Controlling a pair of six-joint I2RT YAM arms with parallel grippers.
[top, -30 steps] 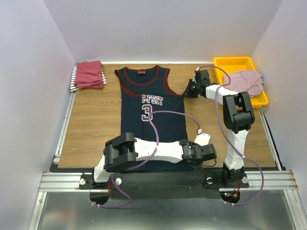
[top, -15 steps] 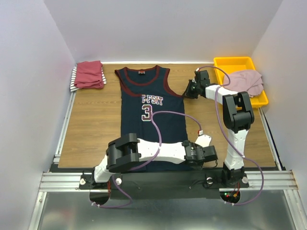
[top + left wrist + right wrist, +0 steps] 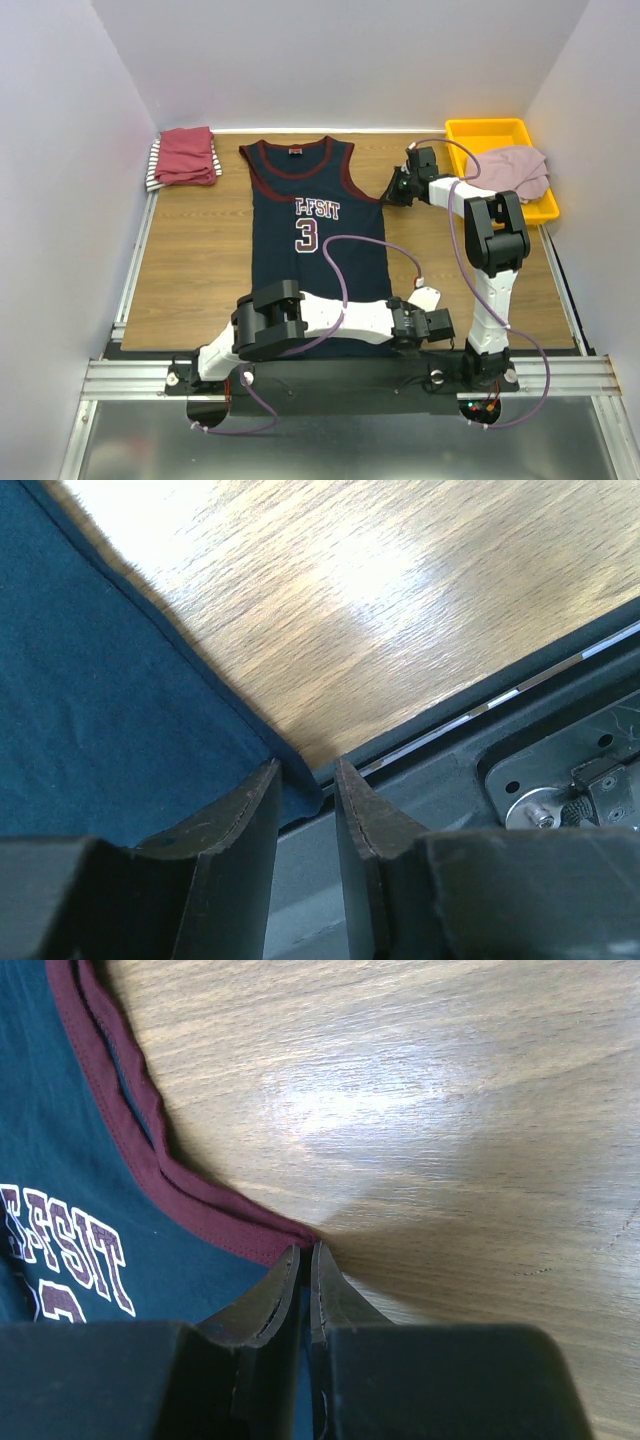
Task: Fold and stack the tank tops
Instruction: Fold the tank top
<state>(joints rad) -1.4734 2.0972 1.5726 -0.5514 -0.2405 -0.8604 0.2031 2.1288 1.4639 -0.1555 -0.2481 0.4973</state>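
The navy jersey (image 3: 315, 230) with maroon trim and a white 3 lies flat in the middle of the table. My right gripper (image 3: 390, 192) is shut on its right armhole corner; in the right wrist view the fingertips (image 3: 306, 1255) pinch the maroon trim (image 3: 150, 1175). My left gripper (image 3: 397, 335) is at the jersey's near right hem corner. In the left wrist view its jaws (image 3: 305, 780) stand a little apart, with the navy corner (image 3: 298, 798) between them at the table's edge. A folded dark-red top (image 3: 186, 155) lies on a striped one (image 3: 153, 168). A dusty-pink top (image 3: 515, 170) lies in the tray.
The yellow tray (image 3: 490, 130) stands at the back right corner. White walls close in the left, back and right. A black and metal rail (image 3: 560, 720) runs along the table's near edge right beside my left gripper.
My left arm has lowered slightly at the jersey's hem corner. The right gripper and the jersey have not visibly moved.
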